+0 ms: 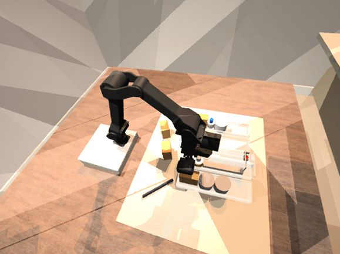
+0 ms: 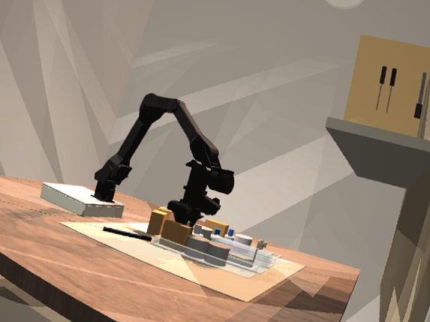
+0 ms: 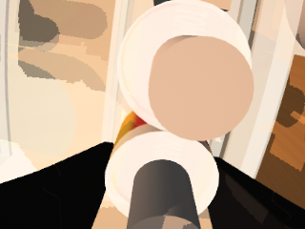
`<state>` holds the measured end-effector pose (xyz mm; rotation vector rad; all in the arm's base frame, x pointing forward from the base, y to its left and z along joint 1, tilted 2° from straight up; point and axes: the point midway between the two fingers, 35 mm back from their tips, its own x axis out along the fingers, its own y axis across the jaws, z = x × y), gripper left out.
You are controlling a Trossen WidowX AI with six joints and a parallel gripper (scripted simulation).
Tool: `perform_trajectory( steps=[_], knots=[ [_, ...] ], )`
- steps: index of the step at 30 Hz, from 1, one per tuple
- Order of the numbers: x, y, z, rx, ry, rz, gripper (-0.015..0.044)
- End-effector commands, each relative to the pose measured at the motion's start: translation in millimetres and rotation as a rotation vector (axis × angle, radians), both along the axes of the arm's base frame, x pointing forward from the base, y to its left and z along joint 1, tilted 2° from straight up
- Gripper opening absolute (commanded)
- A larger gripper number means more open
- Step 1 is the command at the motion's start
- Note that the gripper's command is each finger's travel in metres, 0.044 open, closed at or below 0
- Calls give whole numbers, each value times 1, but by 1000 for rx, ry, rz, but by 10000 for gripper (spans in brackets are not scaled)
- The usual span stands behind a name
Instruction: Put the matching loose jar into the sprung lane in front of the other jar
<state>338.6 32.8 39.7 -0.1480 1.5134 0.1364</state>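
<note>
My gripper point(image 1: 186, 170) point(image 3: 160, 159) is shut on a jar point(image 3: 162, 142) with a white shoulder, a dark knob and an orange and red label. The top and exterior views mostly hide this jar. Another jar point(image 1: 198, 162) point(image 3: 200, 88) with a white shoulder and a broad round top stands in the middle clear-walled lane, just ahead of the held jar. The two overlap in the wrist view; I cannot tell whether they touch. Clear lane walls point(image 3: 259, 143) run along both sides. The held jar's base, the front stop and the pusher plate's contact are hidden.
A neighbouring lane holds a brown box point(image 1: 189, 178) point(image 2: 176, 231) and two grey cylinders point(image 1: 222, 184) point(image 2: 217, 253). The far lane holds a blue-topped jar point(image 1: 211, 122) and a pale cylinder point(image 1: 220, 125). Yellow blocks point(image 1: 166, 149) and a black rod point(image 1: 157, 188) point(image 2: 126, 233) are nearby.
</note>
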Motion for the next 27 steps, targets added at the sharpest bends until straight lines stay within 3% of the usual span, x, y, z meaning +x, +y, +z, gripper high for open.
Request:
perform_trajectory(
  steps=[1,27],
  knots=[
    [2,0,0,-1,-12,-2,0],
    [-2,-1,0,-1,-12,-2,0]
  ],
)
